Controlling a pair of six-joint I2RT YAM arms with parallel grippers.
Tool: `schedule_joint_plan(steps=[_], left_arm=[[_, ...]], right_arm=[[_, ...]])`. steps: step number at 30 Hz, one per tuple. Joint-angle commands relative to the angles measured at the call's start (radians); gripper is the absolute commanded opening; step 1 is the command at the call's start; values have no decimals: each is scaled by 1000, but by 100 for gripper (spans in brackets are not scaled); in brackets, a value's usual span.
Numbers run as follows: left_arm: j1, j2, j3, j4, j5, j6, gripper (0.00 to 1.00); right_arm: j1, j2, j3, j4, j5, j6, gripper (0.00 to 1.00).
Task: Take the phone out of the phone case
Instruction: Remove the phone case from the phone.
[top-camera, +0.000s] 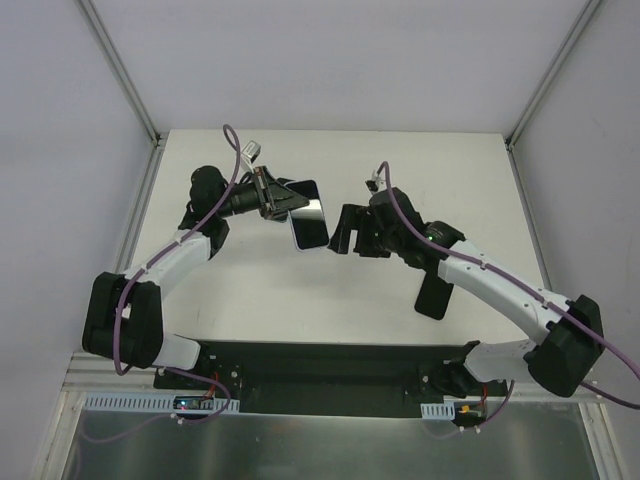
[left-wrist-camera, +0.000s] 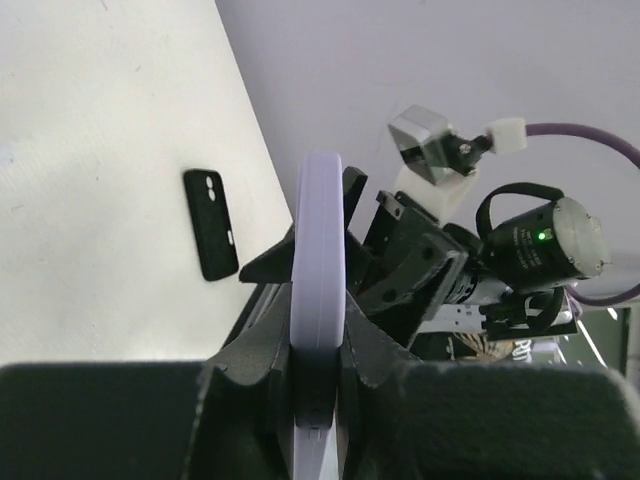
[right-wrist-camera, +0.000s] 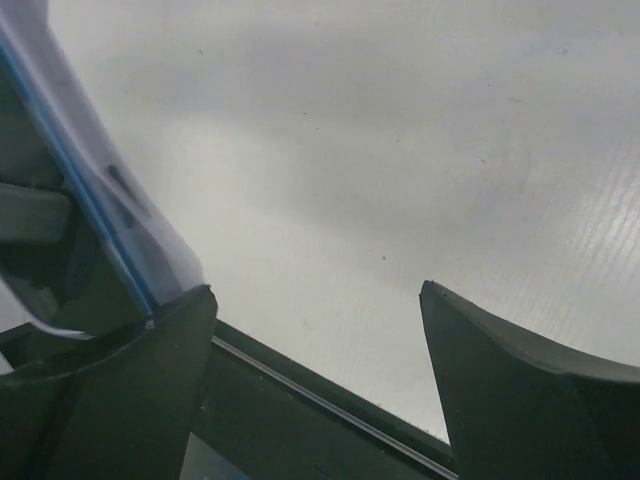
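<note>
My left gripper is shut on a lavender phone and holds it above the table's middle. In the left wrist view the phone shows edge-on between the fingers. The black phone case lies empty on the table at the right, partly under my right arm; it also shows in the left wrist view. My right gripper is open and empty just right of the phone. In the right wrist view the phone sits beside the left fingertip.
The white table is framed by white walls and metal posts. A black base bar runs along the near edge. The right arm's wrist and motor fill the right of the left wrist view.
</note>
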Motion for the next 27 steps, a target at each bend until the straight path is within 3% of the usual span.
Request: schedule_joint_plan(steps=[1, 9, 14, 20, 27], left_arm=[[-33, -117, 51, 105, 99, -140, 0], [-33, -133, 28, 108, 104, -144, 0], [-33, -130, 16, 107, 104, -140, 0], [-31, -84, 22, 125, 101, -144, 0], [-31, 45, 3, 391, 112, -301, 0]], right_arm=[[1, 68, -1, 29, 72, -2, 85], [-1, 66, -3, 54, 42, 6, 85], [-24, -69, -78, 92, 9, 30, 86], [-110, -264, -243, 273, -191, 104, 86], [-119, -337, -239, 301, -251, 130, 87]])
